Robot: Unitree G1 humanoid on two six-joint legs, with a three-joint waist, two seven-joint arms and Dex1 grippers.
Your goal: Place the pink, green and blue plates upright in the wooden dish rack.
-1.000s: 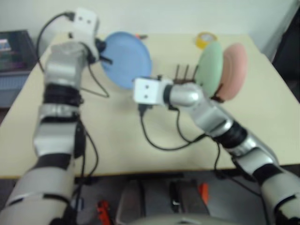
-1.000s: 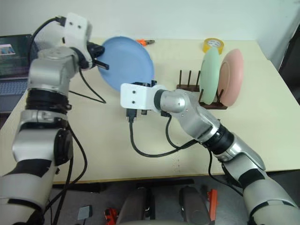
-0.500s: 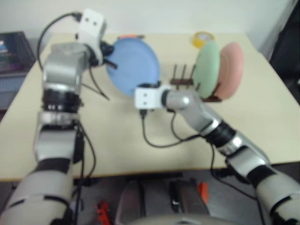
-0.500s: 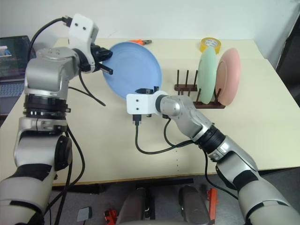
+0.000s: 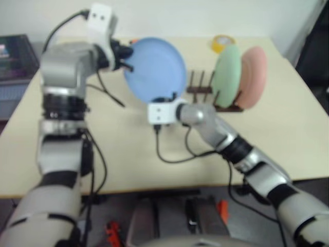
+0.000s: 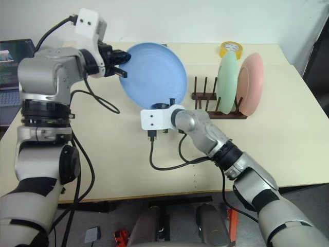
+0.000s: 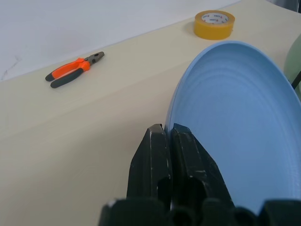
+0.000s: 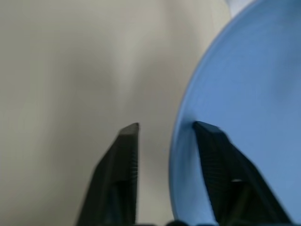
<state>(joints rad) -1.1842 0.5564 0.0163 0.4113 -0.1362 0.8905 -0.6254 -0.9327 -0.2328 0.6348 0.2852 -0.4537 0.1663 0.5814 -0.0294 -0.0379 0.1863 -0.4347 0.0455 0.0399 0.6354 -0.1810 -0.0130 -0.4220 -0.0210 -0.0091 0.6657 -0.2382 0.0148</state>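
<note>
- The surface (image 6: 288, 154) is a pale cream top spreading under both my arms.
- The blue plate (image 6: 154, 72) is held on edge above the surface, clamped by the rim in my left end effector (image 7: 168, 136), whose fingers are pressed together on it.
- My right end effector (image 8: 164, 141) sits at the blue plate's lower rim with its fingers apart, the rim between them; one finger (image 8: 214, 155) lies against the plate's face, and I cannot tell whether the other touches.
- The green plate (image 6: 230, 82) stands upright in the rack, to the right of my right end effector and well apart from it.
- The pink plate (image 6: 251, 84) stands upright just beyond the green one, on its far side from my end effectors.
- The rack (image 6: 205, 95) is dark wood; its free pegs stand between the blue plate and the green plate.
- A yellow tape roll (image 7: 214, 24) lies on the surface beyond the blue plate's rim, past my left end effector.
- Orange-handled pliers (image 7: 75, 70) lie ahead of my left end effector, on the opposite side from the blue plate.
</note>
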